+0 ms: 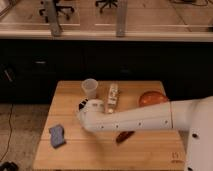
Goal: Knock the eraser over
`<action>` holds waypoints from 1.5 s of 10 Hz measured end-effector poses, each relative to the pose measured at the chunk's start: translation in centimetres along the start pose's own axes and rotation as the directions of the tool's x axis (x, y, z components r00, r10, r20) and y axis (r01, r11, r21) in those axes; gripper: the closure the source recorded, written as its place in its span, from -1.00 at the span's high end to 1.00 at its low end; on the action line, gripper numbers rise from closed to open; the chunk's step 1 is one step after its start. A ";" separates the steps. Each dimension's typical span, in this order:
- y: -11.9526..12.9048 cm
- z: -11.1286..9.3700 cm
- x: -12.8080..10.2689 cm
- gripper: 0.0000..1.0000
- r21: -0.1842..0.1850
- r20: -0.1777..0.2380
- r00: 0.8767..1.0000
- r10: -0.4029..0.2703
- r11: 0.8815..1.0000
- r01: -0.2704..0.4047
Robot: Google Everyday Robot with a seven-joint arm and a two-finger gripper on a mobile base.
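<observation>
Gripper (82, 106) low over table (150, 150), right by cup (90, 88), left of eraser (113, 96); open or closed, can't tell tbh.

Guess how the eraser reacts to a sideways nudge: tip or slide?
The eraser looks long and narrow, so probably tips easily if on end. Straight edges: likely stiff, won't roll. The gripper sits beside it, near the cup.

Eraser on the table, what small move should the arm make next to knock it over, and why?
Probably sweep the gripper sideways into the eraser. The gripper sits just in front of the cup and beside the eraser, apparently not touching it, and the eraser looks upright, so a short push across should tip it.
</observation>
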 end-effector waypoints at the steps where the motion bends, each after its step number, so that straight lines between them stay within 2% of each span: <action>1: -0.2 0.2 -0.2 -0.67 0.001 0.002 1.000 -0.006 1.000 0.006; 4: -0.3 0.7 -0.2 -0.67 0.002 0.003 1.000 -0.011 1.000 0.011; 7: -0.5 1.0 -0.3 -0.81 0.004 0.001 1.000 -0.019 1.000 0.019; 15: -0.6 1.6 -1.3 -0.81 0.002 -0.002 0.999 -0.034 0.999 0.034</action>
